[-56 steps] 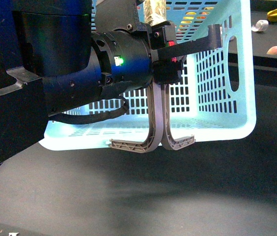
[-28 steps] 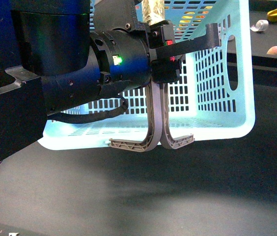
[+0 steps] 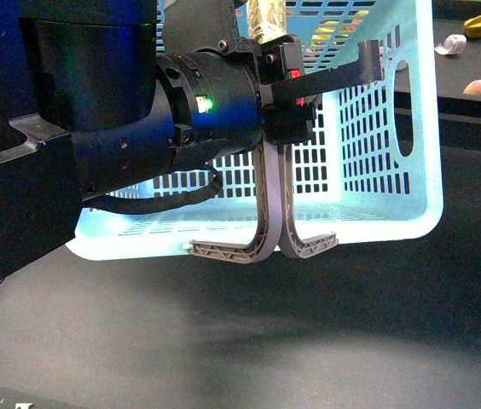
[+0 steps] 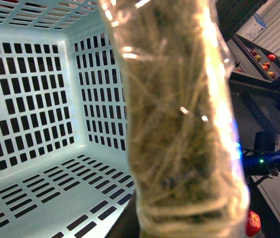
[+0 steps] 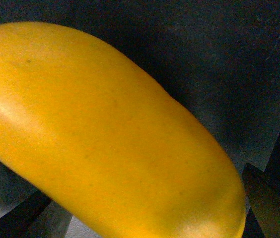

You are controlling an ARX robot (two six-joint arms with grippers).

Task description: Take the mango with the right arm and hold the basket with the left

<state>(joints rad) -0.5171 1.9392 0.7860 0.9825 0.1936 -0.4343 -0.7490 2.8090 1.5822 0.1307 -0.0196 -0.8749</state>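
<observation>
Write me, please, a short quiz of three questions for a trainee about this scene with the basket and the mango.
1. True or false: the mango lies inside the basket.
2. Which colour is the small light on the left arm? A red, B green, C white.
3. Short answer: what is wrapped around the handle close to the left wrist camera?
Key: 1 false; 2 B; 3 clear tape.
</observation>
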